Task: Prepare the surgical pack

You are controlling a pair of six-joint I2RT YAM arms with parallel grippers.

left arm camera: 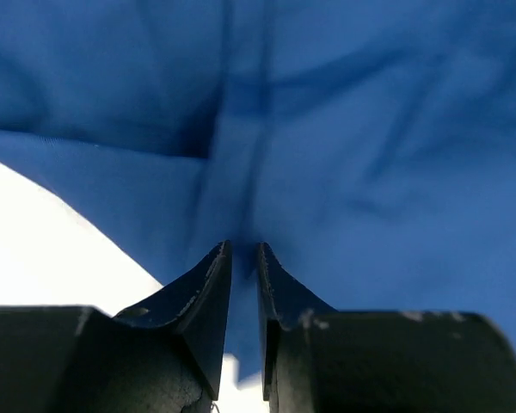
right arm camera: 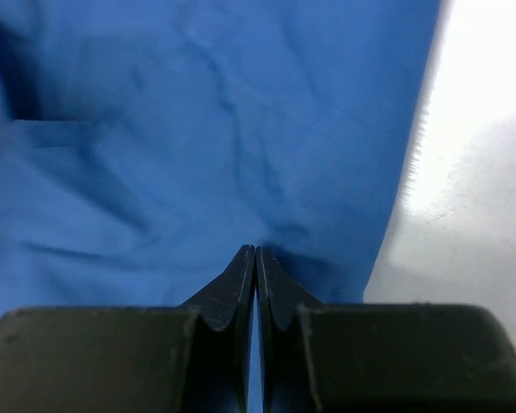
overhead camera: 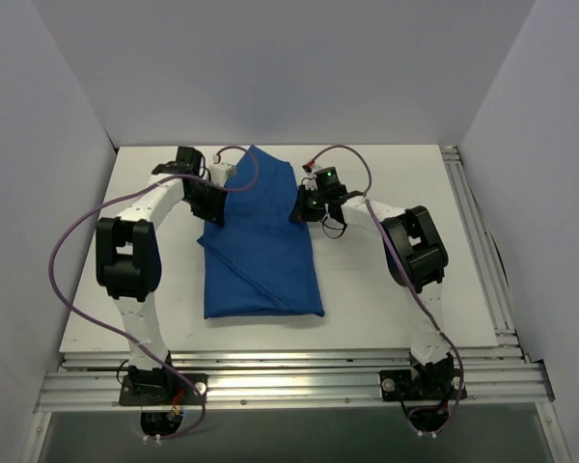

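The surgical pack is a royal-blue cloth (overhead camera: 261, 256) folded into a long parcel in the middle of the white table (overhead camera: 386, 299). The steel tray, instruments, gauze and packets are hidden. My left gripper (overhead camera: 212, 205) is at the parcel's upper left edge. In the left wrist view it (left arm camera: 242, 249) is nearly shut, with the blue cloth (left arm camera: 370, 129) beneath the jaws. My right gripper (overhead camera: 304, 205) is at the upper right edge. In the right wrist view it (right arm camera: 255, 251) is shut, its tips pressed together on the blue cloth (right arm camera: 198, 129).
White walls enclose the table on the left, back and right. An aluminium rail (overhead camera: 289, 371) runs along the near edge, where both arm bases stand. Purple cables (overhead camera: 68, 251) loop from the arms.
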